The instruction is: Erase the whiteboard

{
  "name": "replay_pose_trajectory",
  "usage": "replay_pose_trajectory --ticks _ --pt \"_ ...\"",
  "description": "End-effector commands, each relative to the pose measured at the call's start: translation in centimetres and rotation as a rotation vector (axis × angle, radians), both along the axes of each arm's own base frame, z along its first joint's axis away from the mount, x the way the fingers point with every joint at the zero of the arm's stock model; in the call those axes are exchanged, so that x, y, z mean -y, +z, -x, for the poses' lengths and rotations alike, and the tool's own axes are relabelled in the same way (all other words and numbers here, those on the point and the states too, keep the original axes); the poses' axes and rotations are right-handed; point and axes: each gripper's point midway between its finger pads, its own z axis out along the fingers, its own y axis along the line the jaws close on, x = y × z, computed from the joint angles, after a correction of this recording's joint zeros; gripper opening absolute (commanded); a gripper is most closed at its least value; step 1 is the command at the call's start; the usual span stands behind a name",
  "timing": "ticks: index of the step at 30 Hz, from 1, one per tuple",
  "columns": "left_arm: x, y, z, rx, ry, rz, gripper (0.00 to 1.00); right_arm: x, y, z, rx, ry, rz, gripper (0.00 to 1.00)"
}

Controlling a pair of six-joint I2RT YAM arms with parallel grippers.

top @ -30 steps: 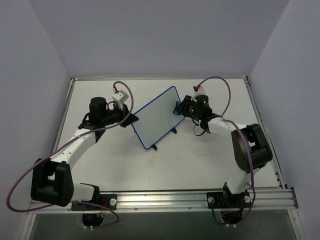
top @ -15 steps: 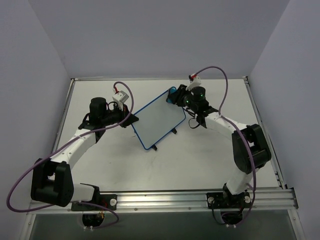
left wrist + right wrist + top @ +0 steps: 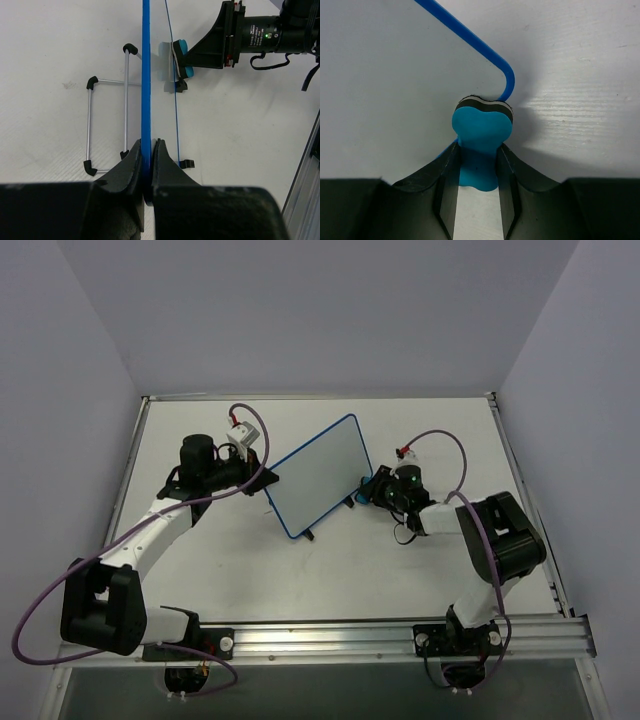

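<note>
Right wrist view puts the right gripper [image 3: 479, 155] clenched on a small blue eraser [image 3: 482, 125], whose dark felt face is pressed against the rounded corner of the whiteboard [image 3: 385, 90], just where the blue frame bends; the pale table [image 3: 580, 100] shows beyond that corner. Left wrist view has the left gripper [image 3: 148, 150] clamped edge-on over the board's blue frame, with the wire stand [image 3: 107, 125] and its black feet splayed on the table behind the board. Seen from above, the whiteboard sits propped on that stand near the middle of the table, its long axis running diagonally from the near left toward the far right. The left gripper pinches its left short edge, while the right gripper meets the opposite short end at its near corner. No marker strokes can be made out on the face from here. From the right jaws the whole writing surface lies leftward and away, along the long axis toward the left gripper, so I judge the right arm is the one placed to wipe while the left arm steadies the board.
</note>
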Motion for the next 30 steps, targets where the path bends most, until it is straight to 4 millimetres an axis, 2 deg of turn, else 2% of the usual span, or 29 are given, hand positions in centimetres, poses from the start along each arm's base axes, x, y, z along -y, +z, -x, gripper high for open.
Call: replay_pose_trajectory --ticks 1,3,4,6,7,10,11,13,14,17,19,25,26,28,30 --pt "-2.5 -5.0 -0.2 0.058 -0.007 -0.231 0.02 -1.8 3.3 -0.4 0.105 0.016 -0.04 0.0" --pt "-2.5 -5.1 -0.1 0.051 -0.004 -0.233 0.02 -2.9 4.5 -0.3 0.138 0.035 -0.032 0.0" --pt "-2.6 -5.2 -0.1 0.048 -0.003 -0.234 0.02 -4.5 5.3 0.0 0.153 0.068 -0.031 0.0" --pt "-2.6 -5.2 -0.1 0.047 -0.002 -0.236 0.02 -5.9 6.8 0.2 0.19 0.092 -0.009 0.0" --pt "-2.7 -5.2 -0.1 0.048 0.005 -0.239 0.02 -7.5 8.0 0.6 0.217 0.121 -0.013 0.0" --pt "-2.8 -5.1 -0.3 0.052 0.018 -0.242 0.02 -8.5 10.8 1.2 0.28 0.126 -0.006 0.0" --pt "-2.9 -5.2 -0.4 0.052 0.024 -0.245 0.02 -8.9 12.4 1.6 0.313 0.131 -0.021 0.0" --pt "-2.9 -5.2 -0.3 0.051 0.025 -0.245 0.02 -9.1 13.3 2.0 0.325 0.145 -0.024 0.0" --pt "-3.0 -5.2 -0.3 0.05 0.027 -0.245 0.02 -9.8 14.5 2.7 0.347 0.166 -0.037 0.0" --pt "-3.0 -5.3 -0.3 0.047 0.028 -0.246 0.02 -11.4 15.2 4.0 0.363 0.213 -0.045 0.0" --pt "-3.2 -5.4 -0.3 0.043 0.035 -0.253 0.02 -13.4 15.0 5.3 0.374 0.252 -0.039 0.0" --pt "-3.4 -6.0 -0.1 0.021 0.046 -0.262 0.02 -17.4 13.5 7.5 0.372 0.299 -0.048 0.0" --pt "-3.5 -6.0 -0.1 0.02 0.05 -0.263 0.02 -18.0 12.7 7.7 0.365 0.307 -0.039 0.0" --pt "-3.6 -6.0 -0.1 0.016 0.052 -0.263 0.02 -19.8 12.8 8.9 0.379 0.33 -0.047 0.0" --pt "-3.6 -6.1 -0.1 0.014 0.051 -0.263 0.02 -20.4 12.5 9.0 0.392 0.296 -0.036 0.0"
